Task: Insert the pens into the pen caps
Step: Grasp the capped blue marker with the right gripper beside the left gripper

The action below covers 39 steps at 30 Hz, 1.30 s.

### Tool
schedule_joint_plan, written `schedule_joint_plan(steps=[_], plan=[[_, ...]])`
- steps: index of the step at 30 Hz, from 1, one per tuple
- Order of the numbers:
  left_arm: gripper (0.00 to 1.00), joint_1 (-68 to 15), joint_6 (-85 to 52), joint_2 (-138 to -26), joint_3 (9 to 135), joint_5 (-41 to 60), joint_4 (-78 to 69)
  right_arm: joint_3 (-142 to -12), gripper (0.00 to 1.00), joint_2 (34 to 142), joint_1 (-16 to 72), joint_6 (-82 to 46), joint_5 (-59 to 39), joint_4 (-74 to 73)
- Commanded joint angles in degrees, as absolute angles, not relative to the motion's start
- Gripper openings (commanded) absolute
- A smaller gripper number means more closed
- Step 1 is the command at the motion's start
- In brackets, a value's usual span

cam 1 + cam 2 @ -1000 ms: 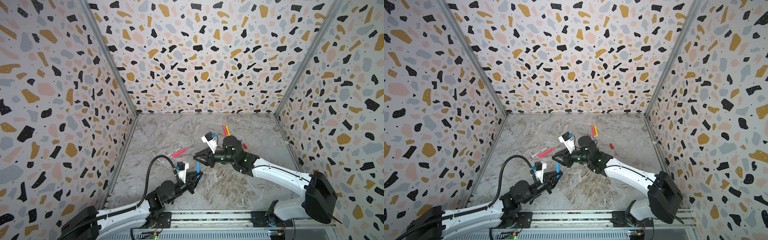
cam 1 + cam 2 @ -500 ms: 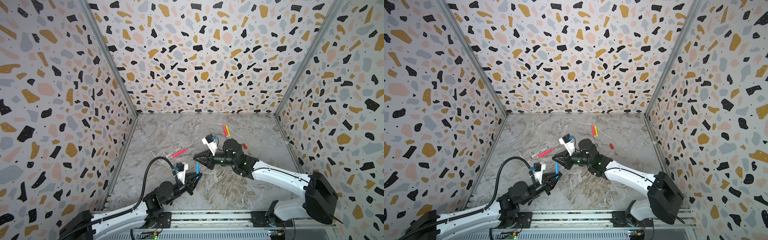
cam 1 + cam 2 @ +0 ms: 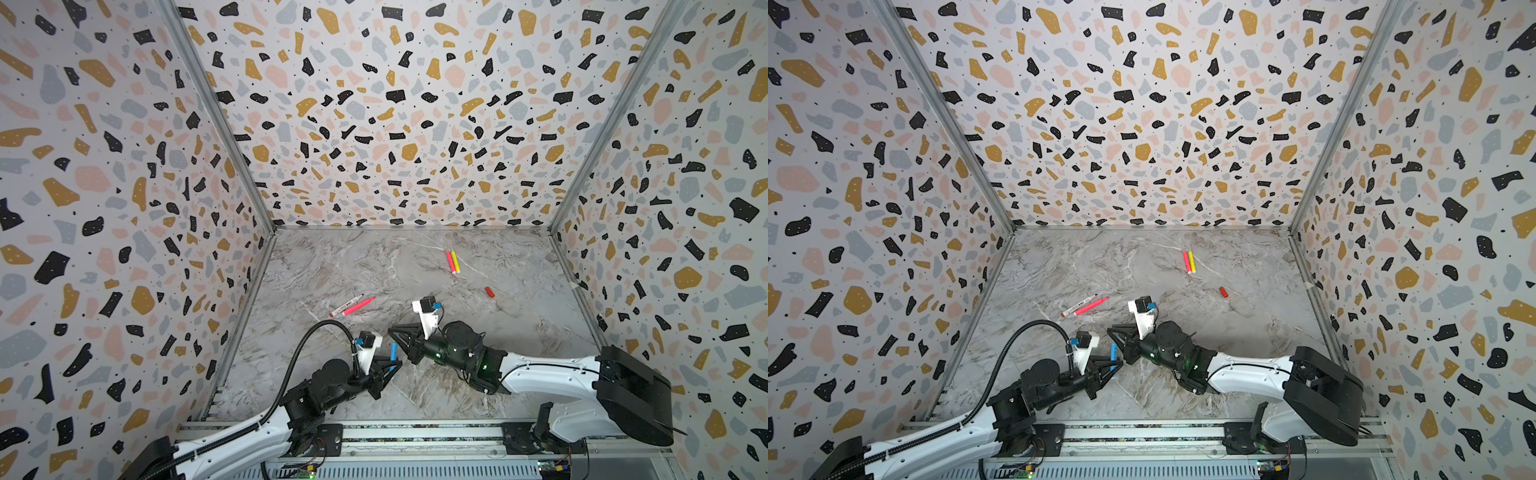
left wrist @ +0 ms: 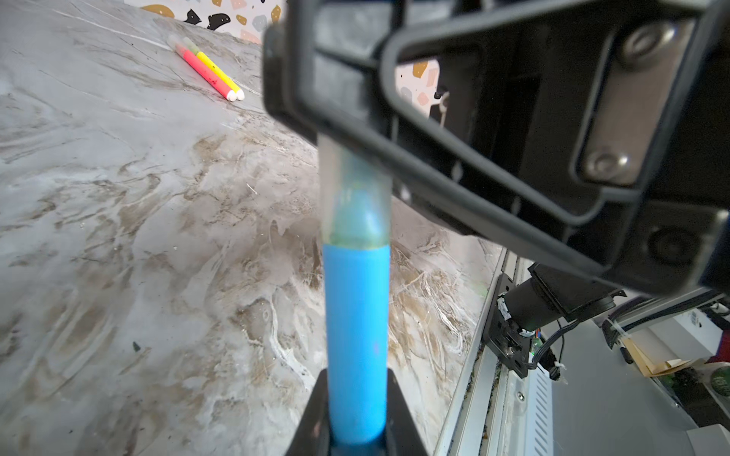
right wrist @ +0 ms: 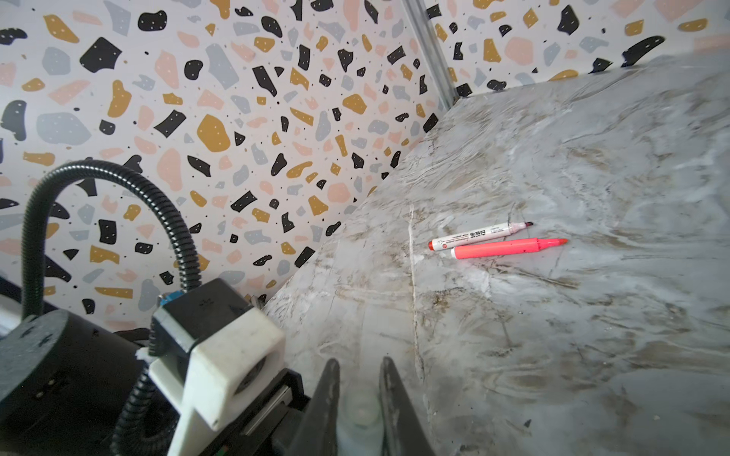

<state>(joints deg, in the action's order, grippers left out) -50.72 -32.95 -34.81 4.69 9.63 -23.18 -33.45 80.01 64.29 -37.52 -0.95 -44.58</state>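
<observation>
Three white walls with black, orange, pink and grey blobs stood at the left, top and right in both top views. Thin grey metal strips ran down the corners at upper left and upper right. A grey and brown marble-look floor filled the lower middle. A silver metal rail lay along the bottom edge.

The blue pen points up the frame at lower centre in both top views, its base pinched in the left tool and its tip inside a clear cap gripped by the right tool. A white pen and a pink-red pen lie touching, tips bare, on the counter left of centre. A second pink-red pen and a yellow pen lie paired at upper right of centre, and a short red cap lies alone below them.
</observation>
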Motion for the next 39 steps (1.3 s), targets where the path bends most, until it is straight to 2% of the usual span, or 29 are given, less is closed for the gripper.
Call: schedule_joint_plan(steps=[1, 4, 6, 8, 10, 11, 13, 19, 28, 33, 39], plan=[[0.0, -43.9, -39.3, -32.0, 13.1, 3.0, -49.2, -28.1, 0.0, 83.4, 69.9, -39.0, -11.7, -29.0], [0.0, -43.5, -37.5, -32.2, 13.5, 3.5, -46.5, -30.4, 0.0, 81.3, 69.6, -35.7, -11.4, -25.0], [0.0, -43.5, -35.3, -33.4, 13.5, 3.8, -43.7, -32.9, 0.06, 78.8, 68.4, -33.1, -11.1, -21.1], [0.0, -43.5, -34.3, -35.7, 12.5, 3.8, -41.5, -34.7, 0.18, 75.9, 66.3, -31.5, -11.0, -19.5], [0.0, -43.5, -35.2, -37.7, 10.4, 4.9, -43.2, -35.9, 0.39, 72.9, 63.4, -30.1, -12.5, -20.0], [0.0, -43.5, -36.2, -38.4, 9.2, 5.5, -44.5, -36.3, 0.46, 71.5, 62.2, -29.7, -13.0, -20.3], [0.0, -43.6, -37.7, -39.2, 7.1, 6.4, -46.5, -36.8, 0.53, 69.2, 59.7, -29.1, -14.5, -21.1], [0.0, -43.9, -37.4, -36.6, 4.7, 5.8, -44.7, -39.6, 0.53, 68.8, 54.3, -27.8, -20.0, -20.0], [0.0, -44.9, -35.5, -38.1, 5.4, 6.0, -43.8, -50.6, 0.53, 73.6, 53.6, -22.5, -24.0, -14.1], [0.0, -46.5, -34.7, -38.4, 6.2, 4.8, -43.1, -56.3, 0.48, 77.9, 53.5, -20.8, -27.0, -11.4], [0.0, -47.8, -34.1, -38.4, 6.8, 3.4, -42.4, -56.7, 0.45, 79.9, 53.7, -21.3, -28.9, -11.7]])
